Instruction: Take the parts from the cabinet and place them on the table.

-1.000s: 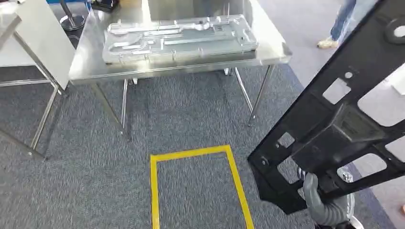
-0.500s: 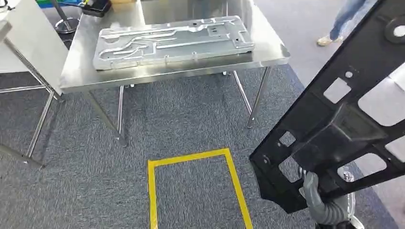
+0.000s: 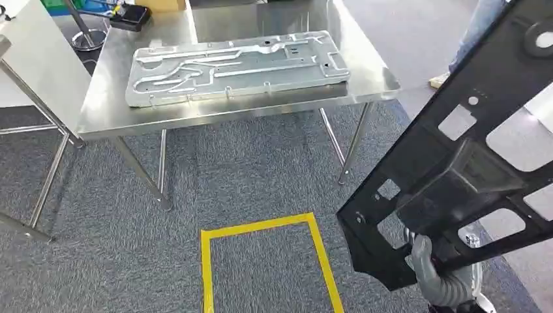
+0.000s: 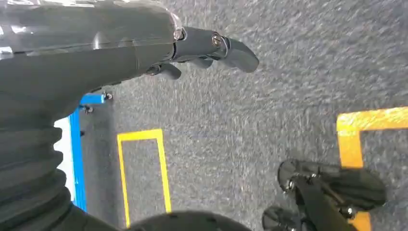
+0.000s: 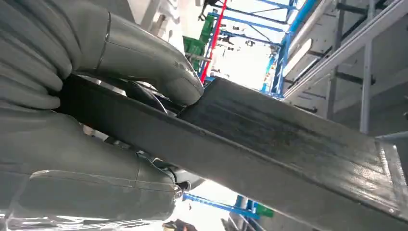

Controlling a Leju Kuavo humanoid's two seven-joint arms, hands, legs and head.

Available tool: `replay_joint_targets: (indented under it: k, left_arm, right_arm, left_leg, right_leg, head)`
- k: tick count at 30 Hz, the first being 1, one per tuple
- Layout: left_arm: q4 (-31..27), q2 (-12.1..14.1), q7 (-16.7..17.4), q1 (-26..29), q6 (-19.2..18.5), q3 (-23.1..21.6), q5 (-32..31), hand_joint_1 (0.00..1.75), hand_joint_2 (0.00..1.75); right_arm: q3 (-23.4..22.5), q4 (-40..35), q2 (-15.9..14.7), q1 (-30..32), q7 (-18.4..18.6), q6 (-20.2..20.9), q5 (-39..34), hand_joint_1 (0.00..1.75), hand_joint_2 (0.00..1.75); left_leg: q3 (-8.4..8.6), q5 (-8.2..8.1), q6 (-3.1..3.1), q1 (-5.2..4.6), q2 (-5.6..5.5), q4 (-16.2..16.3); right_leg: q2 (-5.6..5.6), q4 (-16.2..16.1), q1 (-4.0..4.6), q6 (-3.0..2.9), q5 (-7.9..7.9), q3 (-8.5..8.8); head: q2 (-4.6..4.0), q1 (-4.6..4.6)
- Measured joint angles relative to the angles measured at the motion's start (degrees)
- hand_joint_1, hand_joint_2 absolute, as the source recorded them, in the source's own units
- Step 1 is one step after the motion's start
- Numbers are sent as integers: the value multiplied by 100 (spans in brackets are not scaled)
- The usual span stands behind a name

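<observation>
Black panel [image 3: 456, 163] at 4 o'clock in head view, tilted, right hand [image 3: 433, 274] clamped on its lower edge, thumb [image 5: 149, 60] pressing on it. Left hand [image 4: 192, 53] hangs over grey carpet [image 3: 248, 176], fingers loosely apart, holding nothing. Steel table [image 3: 111, 111] at 11 o'clock carries a silver metal plate [image 3: 235, 65]; yellow tape square [image 3: 261, 228] at 6.

Grey carpet [image 3: 248, 169] marked with yellow tape [image 3: 261, 228], white board [image 3: 39, 59] at left.

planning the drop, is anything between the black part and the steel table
Only open carpet lies between the black part in the right hand and the steel table; a silver panel already covers much of its top.
</observation>
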Motion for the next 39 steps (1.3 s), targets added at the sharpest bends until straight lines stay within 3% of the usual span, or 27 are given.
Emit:
replay_joint_targets:
  k: [1, 3, 4, 5, 6, 9, 10, 11, 12, 14, 15, 16, 19, 20, 21, 22, 24, 25, 26, 29, 31, 32, 34, 35, 36, 37, 39]
  left_arm:
    - [0, 0, 0, -18, 0, 0, 0, 0, 175]
    - [0, 0, 0, -28, -2, 0, 0, 0, 175]
    - [0, 0, 0, -20, -4, 0, 0, 0, 175]
    - [0, 0, 0, -3, -7, 0, 0, 0, 175]
    - [0, -4, 0, 6, -7, -2, 0, 0, 175]
    - [0, -17, -9, 11, -7, 0, 0, 0, 175]
    - [0, -17, -11, 2, 0, 0, 0, 0, 175]
    - [0, -15, -13, -5, 4, 0, -7, 0, 175]
    - [0, -15, -15, -3, 7, 0, -4, 0, 175]
    - [0, -15, -20, -4, 13, 0, -2, 0, 175]
    - [0, -15, -20, -18, 15, 0, -2, 0, 175]
    - [0, -15, -26, -34, 18, 0, -2, 0, 175]
    - [0, -17, -26, -41, 20, 0, 0, 0, 175]
    - [0, -17, -26, -24, 17, 0, 0, 0, 175]
    - [0, -17, -20, -4, 18, 0, 0, 0, 175]
    - [0, -17, -20, 5, 19, 0, 2, 0, 175]
    - [0, -13, -28, 3, 17, 0, 0, 0, 175]
    - [4, 11, -28, 8, 20, 0, 2, 0, 175]
    - [4, 11, -29, -7, 20, 0, 0, 0, 175]
    - [4, 9, -39, 28, 20, 0, 2, 0, 175]
    - [4, 2, -39, 23, 20, 0, -2, 0, 175]
    - [4, 2, -42, 2, 20, 0, -2, 0, 175]
    - [4, 2, -24, -8, 20, 0, -2, 0, 175]
    - [4, 2, -13, -1, 18, 0, -2, 0, 175]
    - [4, 0, -9, 15, 17, 0, -2, 0, 175]
    - [4, -2, -7, 25, 17, 0, 2, 0, 175]
    - [4, -11, 0, 27, 4, 0, 0, 0, 175]
  right_arm:
    - [0, 0, 0, -14, 0, 9, -2, 175, 175]
    - [0, 0, 2, -10, 2, 37, -4, 175, 175]
    - [0, 2, 2, -1, 7, 48, -4, 175, 175]
    - [-2, 2, 2, 2, 4, 50, -4, 175, 175]
    - [-2, 2, 2, 2, 4, 52, -4, 175, 175]
    - [-2, 0, 2, 17, 4, 68, -7, 175, 175]
    - [-2, 11, 2, 15, 2, 70, -7, 175, 175]
    - [-2, 9, 4, 15, -4, 72, -11, 175, 175]
    - [-4, 9, 4, 39, -4, 72, -13, 175, 175]
    - [-7, 11, 6, 29, -9, 76, -17, 175, 175]
    - [-9, 4, 15, 28, -13, 83, -24, 175, 175]
    - [-9, 4, 20, 16, -17, 94, -26, 175, 175]
    - [-11, 4, 24, 14, -20, 127, -28, 175, 175]
    - [-11, 7, 24, 17, -20, 129, -28, 175, 175]
    - [-13, 7, 24, 20, -20, 133, -28, 175, 175]
    - [-15, 7, 24, 25, -26, 142, -31, 175, 175]
    - [-15, 7, 24, 27, -33, 160, -44, 175, 175]
    - [-17, 11, 24, 22, -42, 164, -55, 175, 175]
    - [-22, 15, 24, 30, -52, 168, -70, 175, 175]
    - [-24, 28, 24, 40, -46, 173, -74, 175, 175]
    - [-28, 33, 24, 30, -50, 177, -77, 175, 175]
    - [-33, 35, 22, 17, -55, 177, -79, 175, 175]
    - [-42, 52, 22, 20, -52, 177, -81, 175, 175]
    - [-44, 68, 22, 20, -52, 175, -81, 175, 175]
    - [-48, 74, 22, 19, -52, 175, -81, 175, 175]
    - [-48, 77, 22, 19, -52, 170, -83, 175, 175]
    - [-48, 81, 22, 19, -52, 170, -83, 175, 175]
  left_leg:
    - [19, -14, 22, 2, -1, -2]
    - [36, -58, 37, 2, -4, -2]
    - [47, -78, 29, 2, -5, 1]
    - [82, -114, 18, 9, -5, 2]
    - [127, -151, 2, 21, -8, 5]
    - [325, -312, -96, 59, -18, 7]
    - [374, -349, -145, 49, -19, 43]
    - [348, -373, -186, 39, -24, 28]
    - [360, -422, -228, 38, -14, 31]
    - [431, -420, -293, 40, -15, 102]
    - [376, -450, -315, 63, -15, 236]
    - [223, -528, -334, 65, -18, 532]
    - [-576, -1065, -386, 74, -17, 1779]
    - [-737, -1063, -377, 72, -17, 1943]
    - [-768, -907, -358, 70, -17, 1834]
    - [-690, -637, -318, 62, -18, 1511]
    - [-335, 65, -169, 10, -15, 466]
    - [-281, 3, -124, -29, -4, 320]
    - [-298, -361, -111, -61, -10, 320]
    - [-153, -85, 15, -35, -45, 108]
    - [45, -22, 22, 8, -29, 17]
    - [55, -27, 36, 8, -27, 17]
    - [64, -67, 46, 5, -31, 18]
    - [82, -97, 41, 6, -34, 21]
    - [117, -125, 32, 9, -40, 21]
    - [166, -162, 17, 13, -45, 21]
    - [313, -268, -29, 25, -53, 24]
  right_leg:
    - [-1, 265, 1, 13, -181, -154]
    - [-1, 1088, -29, 69, -593, -687]
    - [-2, 1343, -34, 92, -668, -881]
    - [-3, 1481, -52, 100, -620, -1063]
    - [-4, 1320, -72, 115, -424, -1068]
    - [-23, -91, -128, 168, 584, -594]
    - [-39, -142, -92, 141, 326, -612]
    - [-58, -103, -61, 39, 271, -602]
    - [-50, -119, -65, -3, 433, -592]
    - [-25, -124, -80, -86, 393, -530]
    - [-33, -156, -86, -119, 375, -472]
    - [-34, -163, -90, -152, 352, -439]
    - [-27, -163, -65, -199, 266, -383]
    - [-14, -163, -58, -200, 239, -349]
    - [3, -163, -48, -199, 204, -298]
    - [6, -163, -36, -196, 166, -241]
    - [0, -176, -14, -189, 79, -110]
    - [-3, -177, -8, -170, 54, -66]
    - [19, -192, -22, -125, 40, -87]
    - [7, -118, 5, 3, 116, 9]
    - [-4, 81, -17, 42, -56, -32]
    - [-1, 385, -21, 38, -227, -217]
    - [-2, 1201, -36, 90, -601, -780]
    - [-3, 1416, -41, 116, -649, -982]
    - [-4, 1371, -54, 126, -527, -1049]
    - [-5, 1107, -73, 145, -284, -1000]
    - [-17, 87, -102, 142, 453, -647]
  head:
    - [0, -2]
    - [0, -2]
    - [0, -2]
    - [0, -2]
    - [0, -2]
    - [0, -2]
    - [0, -2]
    - [0, -2]
    - [0, 0]
    - [0, -2]
    - [0, -2]
    - [0, -2]
    - [0, -2]
    - [0, -2]
    - [0, -2]
    - [0, -2]
    - [0, -2]
    - [0, 0]
    - [0, -2]
    - [0, 0]
    - [0, 0]
    - [0, -2]
    - [0, 0]
    - [0, 0]
    - [0, 0]
    - [0, 0]
    - [0, 0]
